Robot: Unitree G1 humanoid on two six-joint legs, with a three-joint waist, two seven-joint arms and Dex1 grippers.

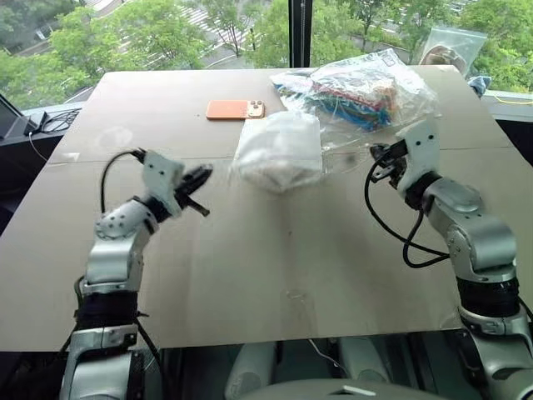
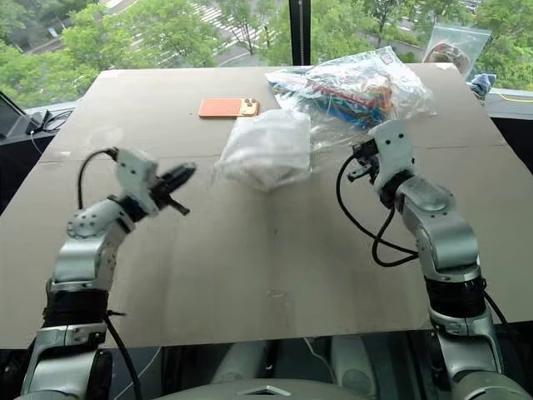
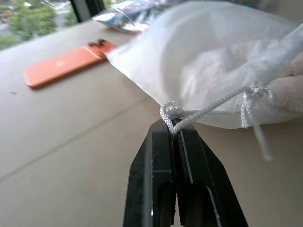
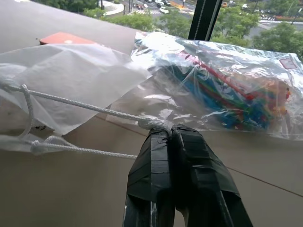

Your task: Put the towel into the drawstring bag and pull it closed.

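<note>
The white translucent drawstring bag (image 1: 279,150) lies bulging at the middle of the brown table (image 1: 250,267). The towel (image 3: 293,90) shows as a beige lumpy mass through the bag's thin fabric. My left gripper (image 1: 200,177) hovers to the left of the bag, shut on the knotted end of a white cord (image 3: 171,112) that runs to the bag's mouth. My right gripper (image 1: 379,160) hovers to the right of the bag, shut on the knot of the other cord (image 4: 152,124). Both cords run fairly straight from the bag.
An orange phone (image 1: 236,109) lies behind the bag. A clear plastic bag of colourful items (image 1: 358,90) lies at the back right, close to my right gripper. Another clear bag (image 1: 454,46) leans at the far right corner. Cables and a dark device (image 1: 17,123) sit off the table's left.
</note>
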